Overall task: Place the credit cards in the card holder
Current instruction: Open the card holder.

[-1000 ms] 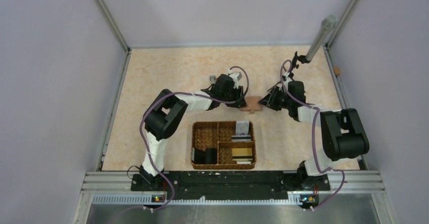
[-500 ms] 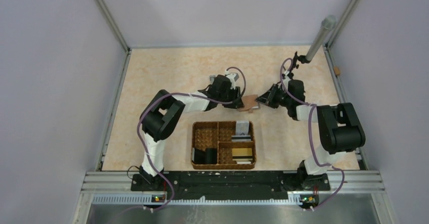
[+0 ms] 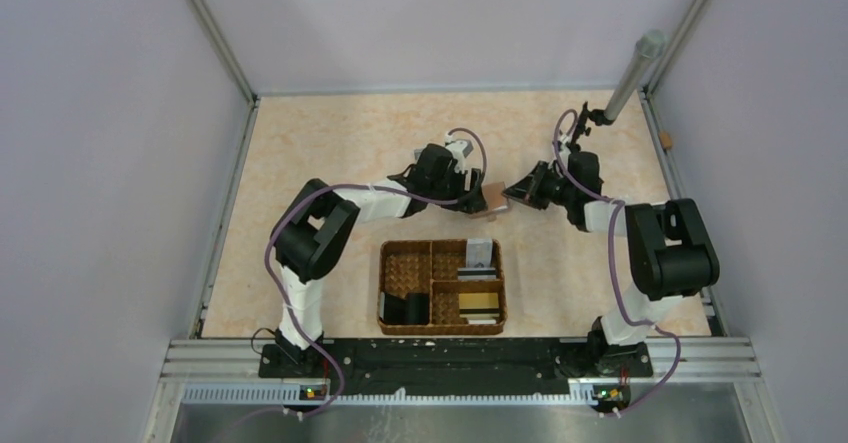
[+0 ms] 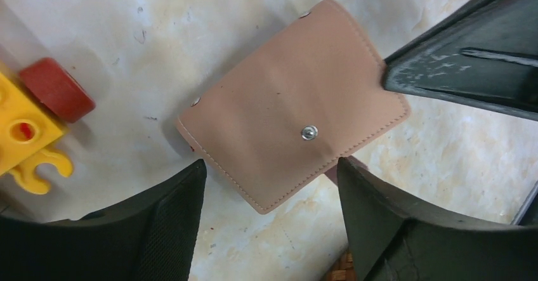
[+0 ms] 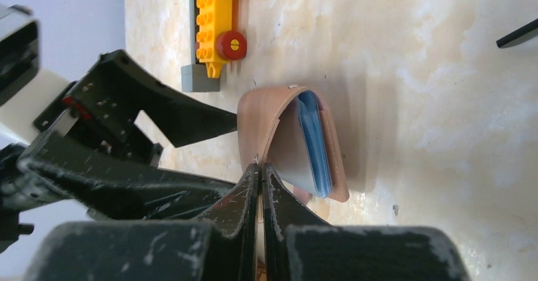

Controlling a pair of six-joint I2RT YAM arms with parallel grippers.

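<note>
The brown card holder (image 3: pixel 493 199) lies on the table between both grippers. In the left wrist view the card holder (image 4: pixel 292 113) shows its closed outer face with a round snap. My left gripper (image 4: pixel 269 189) is open, its fingers either side of the holder's near corner, and it shows in the top view (image 3: pixel 476 197). My right gripper (image 5: pixel 260 167) is shut on the edge of the holder's flap and lifts it, showing the light blue inside (image 5: pixel 312 143); it is also in the top view (image 3: pixel 513 194). Credit cards, grey (image 3: pixel 479 254) and gold (image 3: pixel 478 299), sit in the woven basket.
The woven compartment basket (image 3: pixel 401 269) stands near the arm bases, with a black blocky object (image 3: pixel 406 309) in it. A yellow toy brick car with red wheels (image 5: pixel 216 21) lies just behind the holder, also in the left wrist view (image 4: pixel 25 129). A grey pole (image 3: pixel 632 71) stands back right.
The card holder has shifted slightly left and away and its flap has come up, pinched by my right gripper. Both grippers have moved a little with it.
</note>
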